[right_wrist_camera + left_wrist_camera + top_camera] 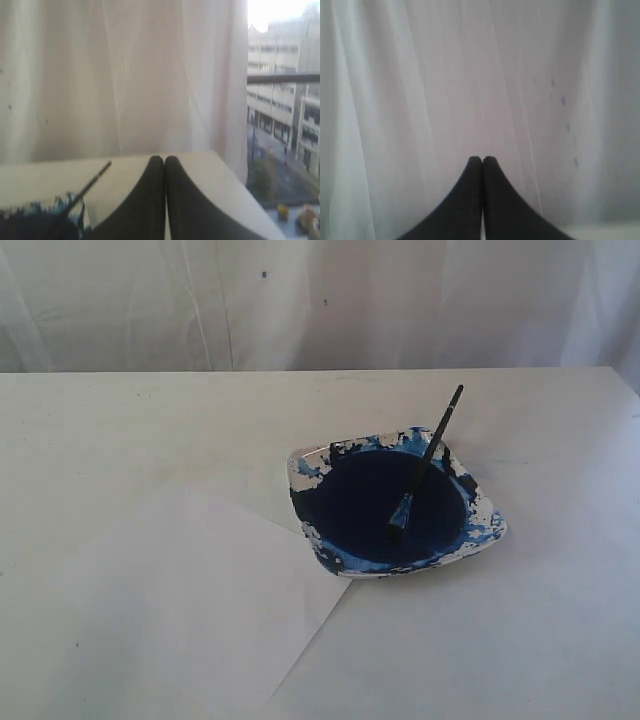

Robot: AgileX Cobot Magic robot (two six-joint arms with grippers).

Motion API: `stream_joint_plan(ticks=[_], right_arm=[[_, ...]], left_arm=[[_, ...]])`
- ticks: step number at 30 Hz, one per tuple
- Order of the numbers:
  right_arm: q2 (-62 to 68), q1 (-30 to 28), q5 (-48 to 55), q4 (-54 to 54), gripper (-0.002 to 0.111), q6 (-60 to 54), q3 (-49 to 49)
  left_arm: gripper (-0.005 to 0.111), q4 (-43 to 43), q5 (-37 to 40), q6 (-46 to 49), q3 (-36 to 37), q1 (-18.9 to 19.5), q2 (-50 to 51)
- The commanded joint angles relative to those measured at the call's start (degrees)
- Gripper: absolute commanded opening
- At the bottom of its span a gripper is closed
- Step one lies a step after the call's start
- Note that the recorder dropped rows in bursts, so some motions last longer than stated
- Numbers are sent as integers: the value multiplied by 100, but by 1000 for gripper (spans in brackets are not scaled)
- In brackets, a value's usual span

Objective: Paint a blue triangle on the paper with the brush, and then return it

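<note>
On the right half of the table (150, 420), the brush (425, 462) is lying in the paint dish (492, 528), its bristle end sitting in the dark blue pool and its handle leaning out over the far rim. Left of the dish and nearer, the paper (180, 610) is lying flat, one corner reaching the dish's near edge; whether it is slipping underneath I cannot tell. The sheet is showing no paint, so no blue triangle is appearing anywhere. By my reading the whole job is waiting: lifting the brush, painting the three strokes, then setting it back in the dish.

Neither arm is showing in the exterior view. Both wrist cameras are looking out level at the white curtain (420, 75), so the arms seem to be holding back from the work area. The left gripper (482, 160) is keeping its jaws pressed together, pinching nothing. The right gripper (164, 159) is doing likewise, with the dish and brush handle showing close beside it and a window (282, 125) off to its other side.
</note>
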Motion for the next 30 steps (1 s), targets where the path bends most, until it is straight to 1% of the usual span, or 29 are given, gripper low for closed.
stream_joint_plan(ticks=[1, 2, 3, 4, 5, 7, 9, 10, 13, 15, 16, 18, 20, 21, 22, 25, 27, 28, 30], right_arm=[[0, -31, -2384, -45, 0, 385, 8], [0, -31, -2965, -45, 0, 847, 8], [0, -31, -3646, -56, 0, 1524, 8], [0, -31, -3967, -67, 0, 1892, 8], [0, -31, -4192, -119, 0, 2188, 8], [0, -31, -4223, -442, 0, 2480, -167], [14, -31, -3827, -1064, 0, 2503, -575], [50, -31, -3469, -1390, 0, 2503, -886], [257, -31, -2286, -2089, 0, 2530, -2045], [526, -31, -1317, -2316, 0, 2493, -2786], [752, -31, -802, -2399, 0, 2415, -3185], [1143, -16, 83, -2459, 0, 2335, -3822], [1641, -2, 951, -2459, 0, 2325, -4366], [1794, -2, 1257, -2459, 0, 2325, -4570], [2064, -2, 1543, -2459, 0, 2325, -4710], [2877, -2, 1941, -2414, 0, 2355, -4817], [3370, -2, 2095, -2195, 0, 2355, -4781], [3703, -2, 2180, -2009, 0, 2355, -4757], [4153, 18, 2129, -1647, 0, 2355, -4658]], left_arm=[[0, 475, -2137, -51, -159, -38, -15], [0, 630, -2026, -51, -419, -38, -15], [0, 1026, -1902, -40, -767, -38, 85], [0, 1352, -1824, -40, -1007, -38, 199], [0, 1630, -1782, -10, -1274, -38, 351], [0, 1882, -1766, 202, -1813, -38, 737], [0, 1853, -1712, 502, -2413, -38, 1242], [0, 1795, -1697, 580, -2760, -38, 1558], [0, 1544, -1676, 589, -3787, -38, 2594], [0, 1382, -1496, 589, -4370, -38, 3206], [0, 1322, -1243, 575, -4666, -38, 3505], [0, 1279, -380, 575, -5112, -38, 3947], [0, 1279, 806, 501, -5473, -38, 4332], [0, 1226, 1205, 362, -5577, -38, 4516], [0, 1144, 1622, 14, -5635, -38, 4699], [0, 1265, 2465, -674, -5649, -38, 5227], [0, 1382, 3297, -618, -5649, -38, 5521], [0, 1396, 3853, -517, -5649, -38, 5755], [0, 1331, 4440, -257, -5649, -38, 6151]])
